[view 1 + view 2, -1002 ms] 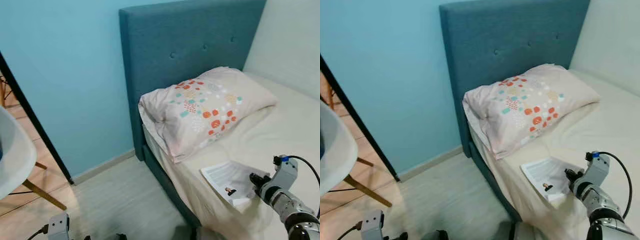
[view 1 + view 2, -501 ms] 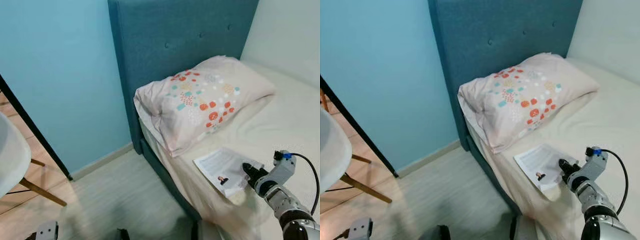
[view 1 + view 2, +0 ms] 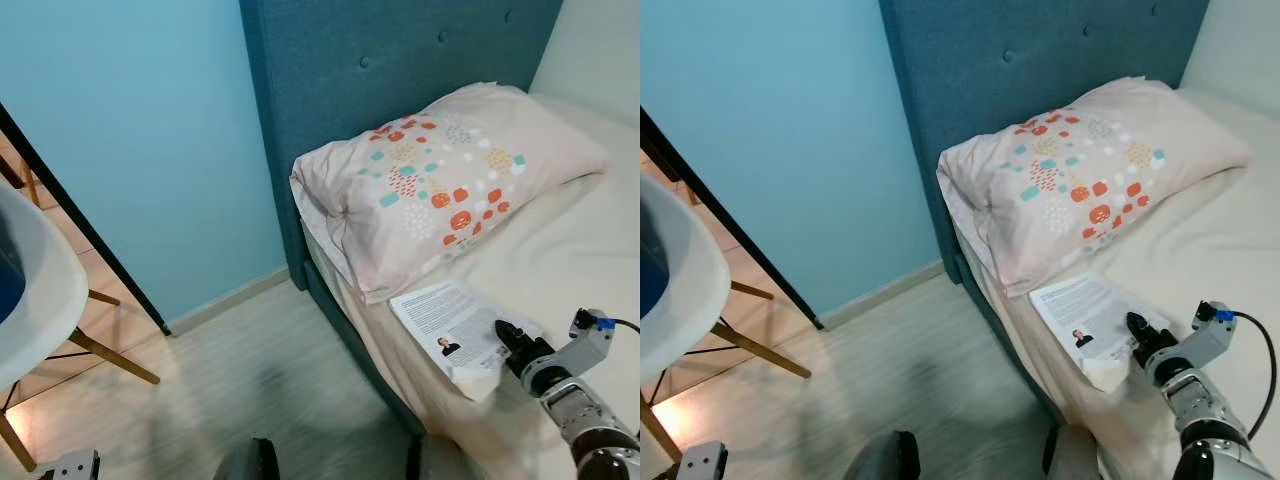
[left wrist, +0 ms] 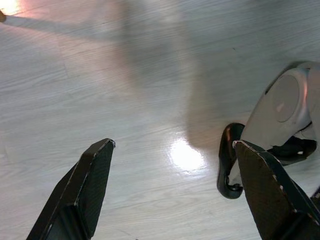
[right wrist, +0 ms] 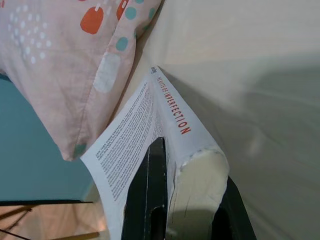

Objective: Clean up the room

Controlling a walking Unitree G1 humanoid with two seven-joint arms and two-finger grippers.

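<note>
Far left: white chair (image 3: 30, 300), wood floor. Left gripper (image 4: 170, 195) hangs idle over the floor, fingers spread, empty. Mid: patterned pillow (image 3: 440, 185) against the teal headboard (image 3: 380, 60). Right: book (image 3: 1092, 318) lies on the bed (image 3: 590, 260) edge just below the pillow; right gripper (image 3: 1142, 335) clamped on its near corner. Book grasped but not lifted or put away; tidy-up looks early.

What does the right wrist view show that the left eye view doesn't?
Only the right wrist view shows the book's red spine lettering, with one black finger on its cover and the other under its page edge. Only the left eye view shows the headboard and the white chair's seat. Both show the book, the patterned pillow and the bed sheet.
</note>
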